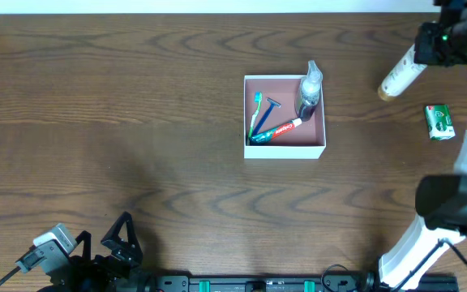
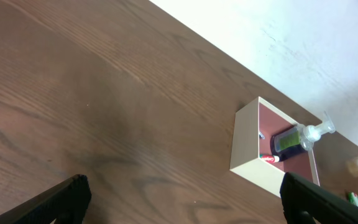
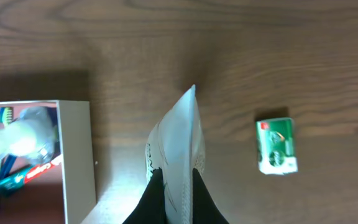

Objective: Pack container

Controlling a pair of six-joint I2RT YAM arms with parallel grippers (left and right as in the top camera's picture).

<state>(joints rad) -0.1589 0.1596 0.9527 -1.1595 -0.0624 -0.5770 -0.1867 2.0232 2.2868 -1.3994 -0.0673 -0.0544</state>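
Container (image 1: 284, 150) sits mid-frame in the overhead view, w/ toothbrush (image 1: 257, 108), toothpaste (image 1: 283, 129) & pump bottle (image 1: 308, 91) already inside. Right gripper (image 3: 174, 186), upper right, is clamped on one end of a white tube (image 3: 179, 140), prob. so the free end can go into the box first. The green soap box (image 1: 439, 122) lies nearby on the table. Left gripper (image 1: 122, 231) is parked lower left, fingers wide apart, well apart from the box, likely to keep out of the way.

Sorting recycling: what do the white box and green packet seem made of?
Container: likely matte cardboard; thin, flat walls, crisp folded corners. Green packet: probably glossy printed card, boxy edges, though film wrap is possible.
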